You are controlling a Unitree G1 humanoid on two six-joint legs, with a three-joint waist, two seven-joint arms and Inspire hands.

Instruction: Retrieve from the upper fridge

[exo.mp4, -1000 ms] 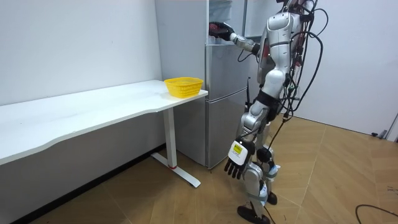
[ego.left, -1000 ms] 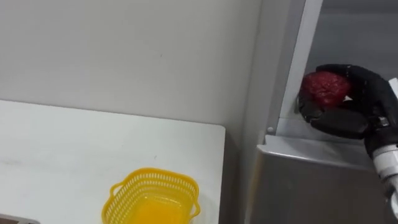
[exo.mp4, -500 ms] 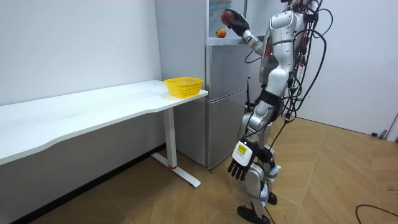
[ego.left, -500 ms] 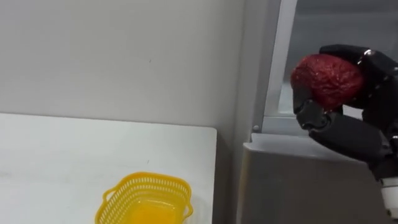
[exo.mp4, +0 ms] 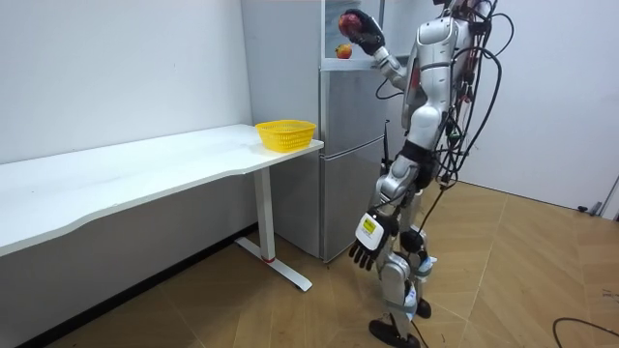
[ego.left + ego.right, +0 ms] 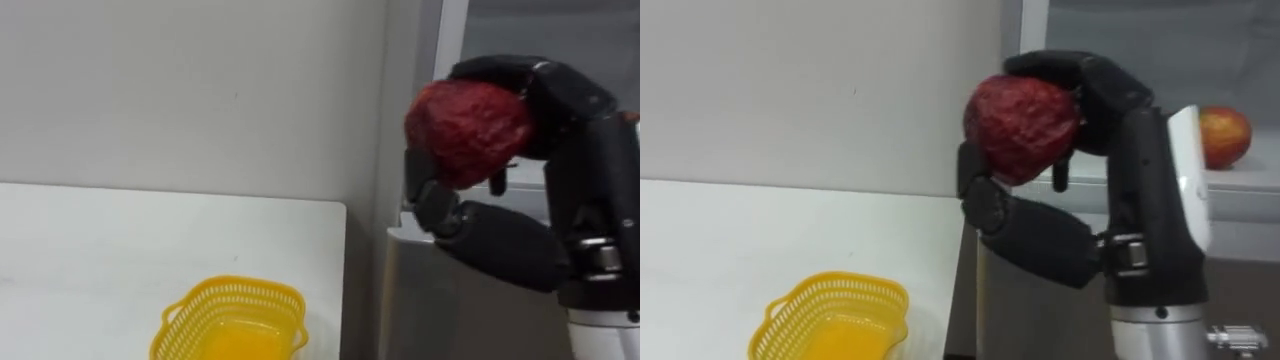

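Observation:
A dark red, bumpy fruit (image 6: 468, 130) (image 6: 1022, 124) sits in my right hand (image 6: 520, 215) (image 6: 1070, 215), whose fingers and thumb curl round it. The hand is raised in front of the open upper fridge (image 5: 350, 34), above the edge of the lower fridge door (image 6: 450, 310). In the room view the fruit (image 5: 347, 21) is held high at the fridge opening. My left hand (image 5: 364, 246) hangs low by my leg, fingers relaxed. A red-and-yellow apple (image 6: 1224, 136) (image 5: 342, 50) lies on the fridge shelf (image 6: 1240, 178).
A yellow plastic basket (image 6: 228, 320) (image 6: 830, 318) (image 5: 285, 134) stands near the right end of the white table (image 6: 100, 260) (image 5: 145, 169), beside the fridge. The grey wall (image 6: 180, 90) rises behind the table. I stand on a wooden floor (image 5: 503, 280) facing the fridge.
My right hand has drawn the red fruit out of the fridge, up and to the left, closer to the camera. The view has shifted a little.

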